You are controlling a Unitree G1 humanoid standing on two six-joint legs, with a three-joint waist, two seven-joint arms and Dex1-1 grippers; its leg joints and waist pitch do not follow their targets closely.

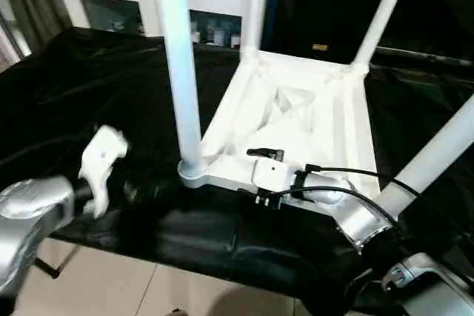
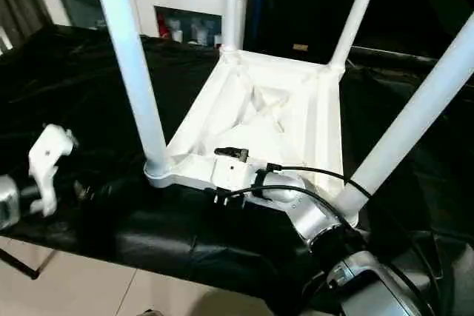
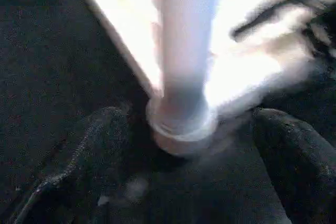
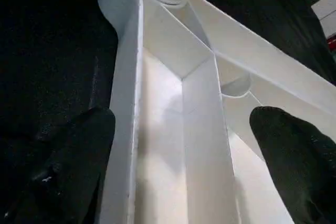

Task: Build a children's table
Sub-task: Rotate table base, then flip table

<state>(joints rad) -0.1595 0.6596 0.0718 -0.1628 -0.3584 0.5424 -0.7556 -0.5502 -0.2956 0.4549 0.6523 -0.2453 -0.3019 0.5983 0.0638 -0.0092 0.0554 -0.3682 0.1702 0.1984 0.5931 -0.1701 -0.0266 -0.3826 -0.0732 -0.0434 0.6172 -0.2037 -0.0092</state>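
At lower left, the left gripper (image 3: 184, 182) reached level, jaws wide, toward the near leg (image 1: 180, 72); the right gripper (image 4: 184, 171) gaped over the rim of the upturned white table (image 1: 296, 109) at centre.

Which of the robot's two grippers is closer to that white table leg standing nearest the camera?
The left gripper: it points at the base of the leg, fingers open on either side. The right gripper is further along the table's near edge, fingers open.
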